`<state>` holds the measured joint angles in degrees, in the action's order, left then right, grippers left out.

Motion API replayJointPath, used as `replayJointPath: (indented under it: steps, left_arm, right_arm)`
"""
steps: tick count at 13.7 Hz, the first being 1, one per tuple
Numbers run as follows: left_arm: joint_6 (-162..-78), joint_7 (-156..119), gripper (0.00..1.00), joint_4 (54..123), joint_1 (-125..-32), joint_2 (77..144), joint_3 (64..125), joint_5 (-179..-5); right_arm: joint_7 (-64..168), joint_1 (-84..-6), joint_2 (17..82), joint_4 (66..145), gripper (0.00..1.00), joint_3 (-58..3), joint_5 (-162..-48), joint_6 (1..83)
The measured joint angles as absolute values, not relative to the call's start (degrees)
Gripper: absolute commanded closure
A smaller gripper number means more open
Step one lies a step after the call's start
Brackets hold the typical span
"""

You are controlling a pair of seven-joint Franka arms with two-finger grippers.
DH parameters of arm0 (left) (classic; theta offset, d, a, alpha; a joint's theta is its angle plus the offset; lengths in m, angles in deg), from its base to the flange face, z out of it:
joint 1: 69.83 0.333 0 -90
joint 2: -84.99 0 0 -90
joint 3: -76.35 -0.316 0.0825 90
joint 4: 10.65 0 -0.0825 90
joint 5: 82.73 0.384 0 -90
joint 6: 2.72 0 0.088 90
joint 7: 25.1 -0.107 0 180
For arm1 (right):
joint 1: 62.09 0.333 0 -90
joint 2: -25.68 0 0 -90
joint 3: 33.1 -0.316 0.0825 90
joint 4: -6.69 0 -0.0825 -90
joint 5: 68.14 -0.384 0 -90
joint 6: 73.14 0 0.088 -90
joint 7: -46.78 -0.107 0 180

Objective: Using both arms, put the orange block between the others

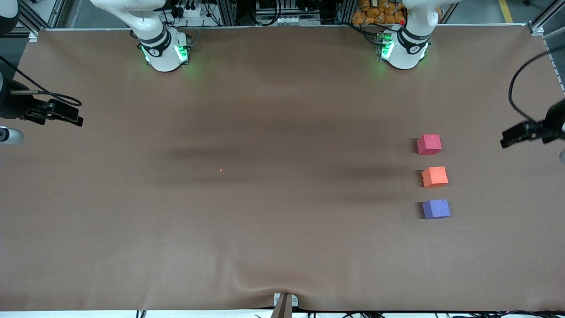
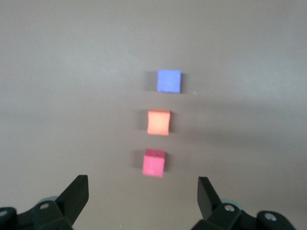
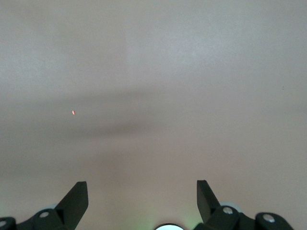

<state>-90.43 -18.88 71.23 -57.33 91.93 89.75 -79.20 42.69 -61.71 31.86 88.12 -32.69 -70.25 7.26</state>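
Note:
Three small cubes stand in a line toward the left arm's end of the table. The orange block (image 1: 435,176) (image 2: 159,122) sits between the others, with a small gap on each side. The pinkish-red cube (image 1: 429,144) (image 2: 154,163) is farther from the front camera and the purple-blue cube (image 1: 436,209) (image 2: 169,81) is nearer. My left gripper (image 1: 506,140) (image 2: 143,184) hangs open and holds nothing, above the table's end beside the cubes. My right gripper (image 1: 76,117) (image 3: 142,188) hangs open and holds nothing over the right arm's end of the table.
The brown mat (image 1: 265,221) covers the whole table and bulges slightly near a bracket (image 1: 284,303) at the front edge. A tiny orange speck (image 1: 220,170) (image 3: 73,112) lies near the middle. The two green-lit arm bases (image 1: 165,51) (image 1: 404,48) stand along the back edge.

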Motion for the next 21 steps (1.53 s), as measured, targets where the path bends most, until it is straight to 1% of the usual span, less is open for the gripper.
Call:
replayJointPath:
  steps: [3,5,7,9,10,16,21]
  left_arm:
    - [-88.85,-18.75,0.0,71.25,-57.36,88.98,90.01,-79.87]
    - [-88.68,-18.75,0.0,71.25,-57.67,87.71,89.87,-79.98]
    - [-87.5,-18.64,0.0,71.28,-60.97,86.72,87.07,-80.03]
    - [-86.74,-18.52,0.0,71.34,-65.77,86.39,82.61,-80.04]
    - [-86.69,-18.52,0.0,71.38,-66.81,86.4,81.65,-80.05]
    - [-85.4,-18.52,0.0,71.47,-67.78,85.61,80.67,-80.18]
    - [-84.9,-18.52,0.0,71.47,-69.01,84.6,78.05,-82.02]
  right_arm:
    - [42.69,-61.71,31.86,88.12,0.0,-32.52,-70.24,7.08]
    - [42.79,-61.77,31.86,88.09,0.0,-32.14,-70.22,4.65]
    - [42.91,-61.79,31.85,88.05,0.0,-31.97,-70.22,1.68]
    - [42.91,-61.77,31.84,87.99,0.0,-32.0,-70.2,1.36]
    - [42.91,-61.77,31.84,87.93,0.0,-32.0,-70.19,1.36]
    - [42.91,-61.74,31.61,85.88,0.0,-32.16,-70.19,1.29]
    - [42.91,-61.74,31.52,85.67,0.0,-32.17,-70.19,1.18]
